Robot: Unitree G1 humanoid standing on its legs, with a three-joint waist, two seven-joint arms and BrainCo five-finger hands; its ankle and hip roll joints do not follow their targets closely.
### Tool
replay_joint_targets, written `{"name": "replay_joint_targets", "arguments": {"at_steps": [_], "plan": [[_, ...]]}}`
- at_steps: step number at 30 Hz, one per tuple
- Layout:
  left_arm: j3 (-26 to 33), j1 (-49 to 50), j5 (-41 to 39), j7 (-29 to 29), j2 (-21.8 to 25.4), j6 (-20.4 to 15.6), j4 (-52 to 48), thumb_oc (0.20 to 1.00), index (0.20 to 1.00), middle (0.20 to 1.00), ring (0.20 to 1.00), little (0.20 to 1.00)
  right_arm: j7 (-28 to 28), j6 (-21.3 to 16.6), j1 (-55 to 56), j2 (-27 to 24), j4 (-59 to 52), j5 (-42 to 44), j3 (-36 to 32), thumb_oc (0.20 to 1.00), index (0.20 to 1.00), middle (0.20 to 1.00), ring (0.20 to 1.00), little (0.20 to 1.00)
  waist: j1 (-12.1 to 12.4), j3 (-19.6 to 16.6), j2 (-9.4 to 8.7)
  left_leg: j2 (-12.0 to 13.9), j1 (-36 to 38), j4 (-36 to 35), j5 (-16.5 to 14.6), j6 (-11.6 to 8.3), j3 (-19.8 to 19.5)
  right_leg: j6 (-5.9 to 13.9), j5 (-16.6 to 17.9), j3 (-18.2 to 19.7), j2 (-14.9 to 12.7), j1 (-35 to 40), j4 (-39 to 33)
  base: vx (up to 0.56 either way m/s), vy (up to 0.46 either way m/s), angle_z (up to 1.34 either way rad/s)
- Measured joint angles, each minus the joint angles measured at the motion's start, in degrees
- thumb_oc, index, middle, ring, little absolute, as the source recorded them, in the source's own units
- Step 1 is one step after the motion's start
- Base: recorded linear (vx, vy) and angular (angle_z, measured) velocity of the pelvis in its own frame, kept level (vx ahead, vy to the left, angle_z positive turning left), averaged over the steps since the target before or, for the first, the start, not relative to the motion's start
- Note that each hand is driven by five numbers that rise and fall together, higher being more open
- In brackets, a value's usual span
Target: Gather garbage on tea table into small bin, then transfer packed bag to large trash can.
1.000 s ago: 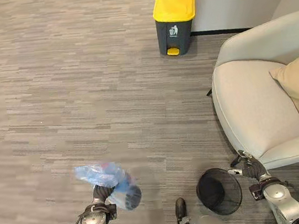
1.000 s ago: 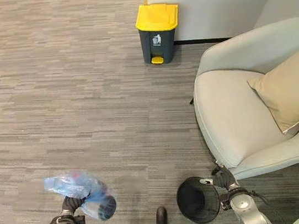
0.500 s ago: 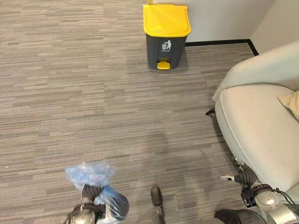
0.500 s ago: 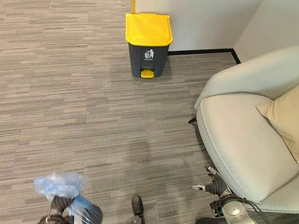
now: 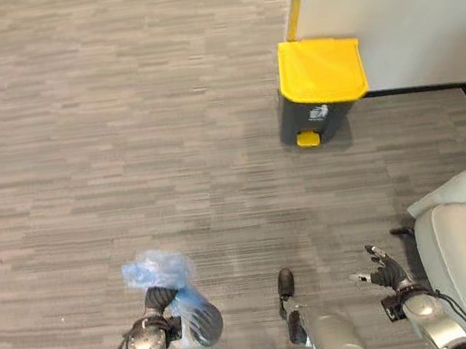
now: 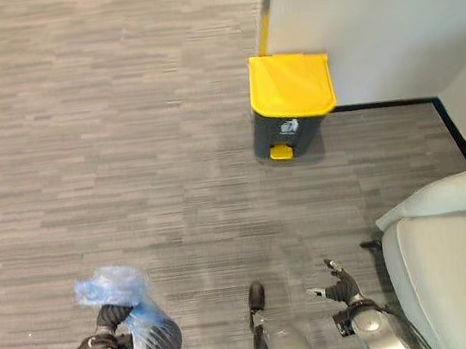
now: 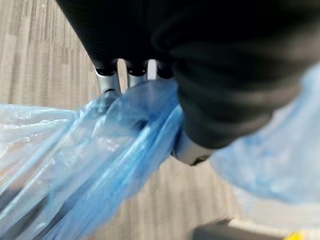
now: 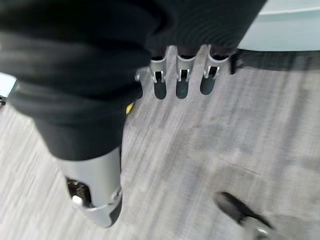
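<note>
Around the blue bag [image 5: 173,289], left hand [image 5: 154,309] fingers curl shut.

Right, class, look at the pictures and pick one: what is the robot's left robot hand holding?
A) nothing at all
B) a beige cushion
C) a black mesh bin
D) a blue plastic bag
D: the left robot hand has its fingers curled round the gathered neck of the blue plastic bag, which also shows bunched against the fingers in the left wrist view, while the right robot hand is open and empty.
</note>
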Motion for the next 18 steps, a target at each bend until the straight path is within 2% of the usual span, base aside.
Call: {"name": "replay_joint_targets", "arguments": {"at_steps": [1,2,4,5,6,7,8,10,13,16,17,18], "plan": [[-0.04,0.35,-0.01,-0.29,0.21,0.25,0.44,0.2,0.2,0.2,0.2,0.2,-0.56,-0.3,-1.14,-0.26,-0.79,0.02,-1.12,1.0,1.0,1.0,1.0,1.0,0.86,-0.7,-0.84,2.64,-3.94,-1.68,0.32,-0.4,-2.08,1.91,0.36,1.22,-0.91,2.55,-1.36,0.21,-0.079,-0.48],[-0.29,0.15,-0.01,-0.34,0.11,0.25,0.67,0.2,0.2,0.2,0.2,0.2,-0.82,-0.48,-2.17,-0.61,-0.82,0.02,-1.11,1.0,1.0,1.0,1.0,1.0,0.87,-0.88,-1.01,3.15,-5.9,-4.03,0.72,-0.13,-3.11,2.53,0.35,2.18,-1.36,3.09,-1.69,0.13,-0.02,-0.62],[-2.16,-0.99,0.09,-0.46,0.1,0.32,1.13,0.2,0.2,0.2,0.2,0.2,-1.17,-0.65,-4.16,-1.48,-0.46,0.05,-1.19,1.0,1.0,1.0,1.0,1.0,0.62,-1.14,-1.04,2.07,-10.47,-16.29,2.8,0.22,-6.65,5.54,-0.33,4.21,-3.42,3.47,-2.12,0.06,0.034,-0.41],[-2.44,-1.9,0.21,-0.35,-0.2,0.03,1.81,0.2,0.2,0.2,0.2,0.2,-1.48,-1.25,-4.44,-1.52,0.64,0.05,-1.5,1.0,1.0,1.0,1.0,1.0,0.46,-1.22,-0.96,0.94,-12.22,-23.22,5.32,1.1,-8.07,6.78,-0.3,4.97,-4.48,3.79,-2.94,0.06,0.029,-0.47],[-2.29,-2.05,0.18,-0.16,-0.22,0.13,1.9,0.2,0.2,0.2,0.2,0.2,-1.33,-0.99,-5.07,-1.64,1.69,0.04,-0.97,1.0,1.0,1.0,1.0,1.0,0.22,-0.95,-0.58,0.76,-12.55,-27.76,9.38,1.91,-8.05,9.23,-0.22,5.95,-4.47,4.74,-3.01,0.0,0.055,-0.71],[-3.06,-0.9,0.19,-0.15,-0.36,0.4,1.84,0.2,0.2,0.2,0.2,0.2,-1.16,-0.64,-5.02,-2.49,1.86,0.05,-0.05,1.0,1.0,1.0,1.0,1.0,0.12,-1.13,1.69,1.81,-12.52,-29.13,20.44,2.28,-8.06,11.46,-1.24,6.97,-3.05,6.41,-2.82,0.01,0.054,-0.8],[-4.84,-0.21,0.09,-0.32,-0.12,0.39,1.67,0.2,0.2,0.2,0.2,0.2,-1.15,-0.62,-3.73,-3.33,1.12,0.03,0.92,1.0,1.0,1.0,1.0,1.0,-0.6,-1.31,3.5,2.67,-12.0,-27.62,23.33,3.66,-7.71,12.68,-2.25,7.39,-1.91,7.31,-2.47,0.0,0.074,-0.47],[-6.08,-1.3,0.06,-0.89,1.48,-0.28,0.72,0.2,0.2,0.2,0.2,0.2,-0.63,-1.04,-2.49,-2.14,0.77,0.03,1.9,1.0,1.0,1.0,1.0,1.0,-1.91,-2.17,1.41,0.25,-10.87,-29.1,22.33,4.06,-7.24,15.14,-3.84,7.39,-4.61,5.71,-1.22,0.05,0.084,-0.28],[-4.51,-1.83,0.08,-1.21,2.2,-0.17,1.09,0.2,0.2,0.2,0.2,0.2,-0.54,-0.87,-1.87,0.36,0.91,0.03,1.23,1.0,1.0,1.0,1.0,1.0,-1.67,-2.93,-0.56,-1.85,-7.34,-33.7,21.14,4.75,-3.49,16.79,-4.18,11.12,-7.36,5.06,-1.28,0.04,0.053,-0.65],[-3.37,-1.7,0.07,-1.39,3.41,-0.1,1.07,0.2,0.2,0.2,0.2,0.2,-0.34,-0.44,-0.21,0.89,1.05,-0.01,1.32,1.0,1.0,1.0,1.0,1.0,-1.81,-2.95,-0.98,-3.15,-5.55,-35.1,20.67,5.72,-1.33,17.53,-4.48,11.97,-8.3,5.01,-1.38,0.03,0.043,-0.47],[-3.36,-1.16,0.07,-1.39,4.06,-0.09,1.02,0.2,0.2,0.2,0.2,0.2,0.04,-0.15,0.13,1.18,1.02,-0.02,1.34,1.0,1.0,1.0,1.0,1.0,-1.82,-2.94,-1.66,-3.19,-4.25,-36.16,20.66,5.94,0.81,18.83,-3.15,12.75,-8.44,4.6,-1.11,0.05,0.007,-0.74],[-2.56,0.47,0.08,-1.38,4.28,0.02,1.04,0.2,0.2,0.2,0.2,0.2,0.23,-0.15,-0.7,1.62,0.94,-0.02,1.51,1.0,1.0,1.0,1.0,1.0,-1.21,-2.94,-1.79,-2.84,-3.4,-36.3,20.24,6.44,2.51,19.04,-2.83,13.38,-8.29,4.01,-0.56,0.04,-0.04,-0.9]]}}
